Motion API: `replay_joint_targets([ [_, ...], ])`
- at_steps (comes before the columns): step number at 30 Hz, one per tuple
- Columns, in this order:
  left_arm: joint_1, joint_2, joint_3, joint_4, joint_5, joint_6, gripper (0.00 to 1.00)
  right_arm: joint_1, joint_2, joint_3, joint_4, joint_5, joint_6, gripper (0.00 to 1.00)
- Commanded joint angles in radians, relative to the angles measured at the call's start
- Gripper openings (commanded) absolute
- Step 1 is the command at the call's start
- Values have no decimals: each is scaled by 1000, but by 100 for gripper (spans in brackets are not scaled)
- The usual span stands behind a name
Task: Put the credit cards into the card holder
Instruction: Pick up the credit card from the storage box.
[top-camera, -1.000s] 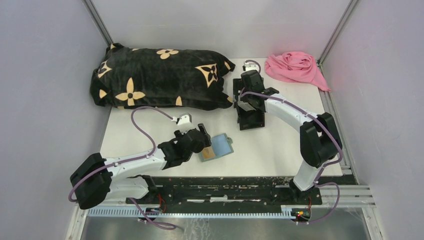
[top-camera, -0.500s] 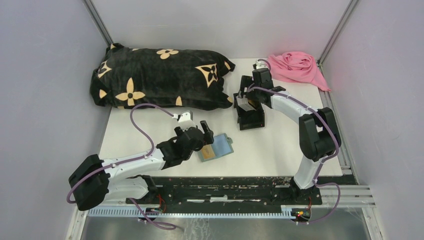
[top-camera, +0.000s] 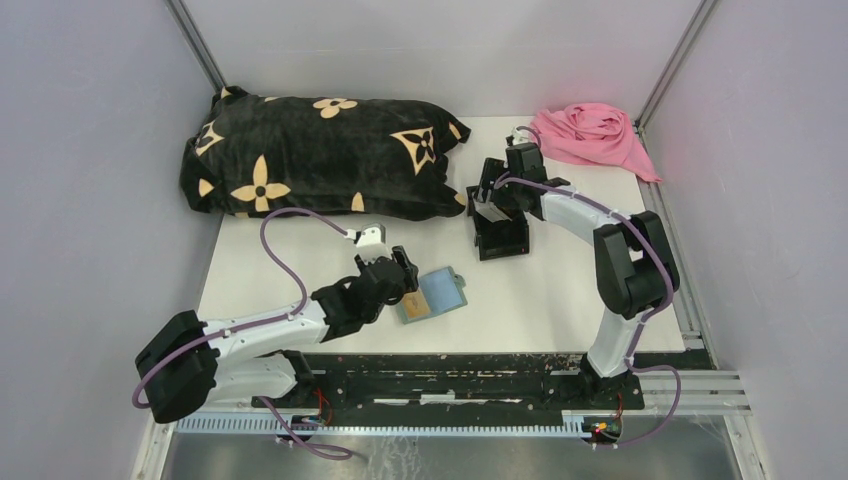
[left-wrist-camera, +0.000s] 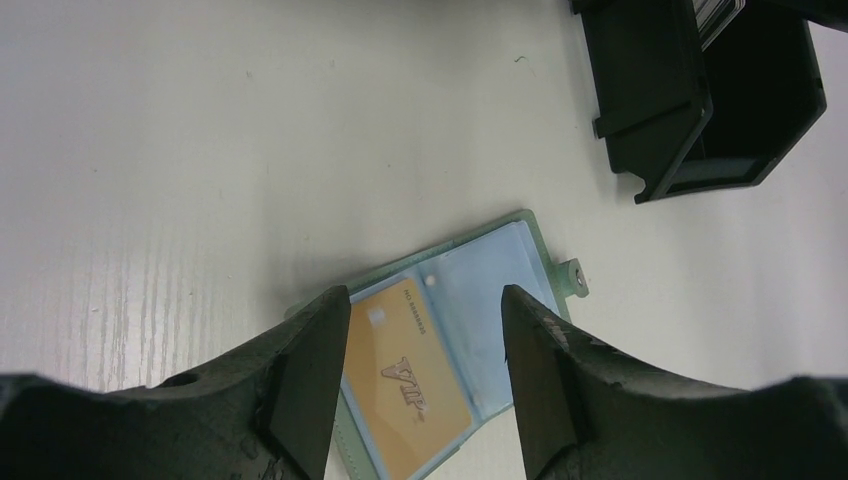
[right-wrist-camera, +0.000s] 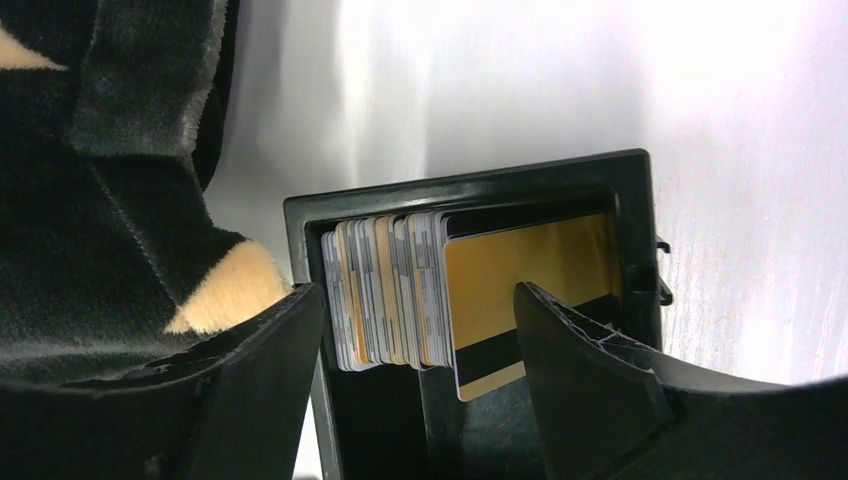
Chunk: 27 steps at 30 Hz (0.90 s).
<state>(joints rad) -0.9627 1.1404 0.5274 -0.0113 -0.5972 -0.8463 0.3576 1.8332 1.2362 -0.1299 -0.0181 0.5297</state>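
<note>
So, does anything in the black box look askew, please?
Yes: one gold card with a black stripe leans away from the stack of cards in the black box, showing its face while the rest stand edge-on.

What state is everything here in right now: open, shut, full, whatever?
card holder: open, flat on table.
gold card: lying in the card holder.
black box: open top, cards standing inside.
left gripper: open, above card holder.
right gripper: open, over the box.
pink cloth: crumpled.
</note>
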Motion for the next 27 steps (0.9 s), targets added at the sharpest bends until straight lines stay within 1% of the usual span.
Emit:
replay_joint_targets([
  [1, -4, -21, -4, 47, -30, 21, 64, -4, 2, -22, 50, -38, 36, 73],
  [3, -3, -18, -4, 44, -30, 18, 65, -2, -10, -37, 63, -43, 46, 67],
  [8, -3, -13, -3, 45, -22, 10, 65, -3, -47, -53, 69, -57, 62, 60],
  [11, -3, -10, -4, 50, -17, 7, 65, -4, -67, -54, 62, -65, 65, 58],
  [17, -3, 3, -4, 58, -1, 3, 65, -3, -97, -60, 57, -84, 72, 47],
  [20, -3, 8, -5, 62, 3, 1, 65, -3, -108, -65, 58, -91, 76, 45],
  [22, -3, 10, -5, 63, 4, 0, 65, -3, -113, -65, 59, -97, 77, 40],
  [27, -4, 17, -6, 71, 10, -2, 65, -3, -112, -61, 46, -99, 70, 37],
])
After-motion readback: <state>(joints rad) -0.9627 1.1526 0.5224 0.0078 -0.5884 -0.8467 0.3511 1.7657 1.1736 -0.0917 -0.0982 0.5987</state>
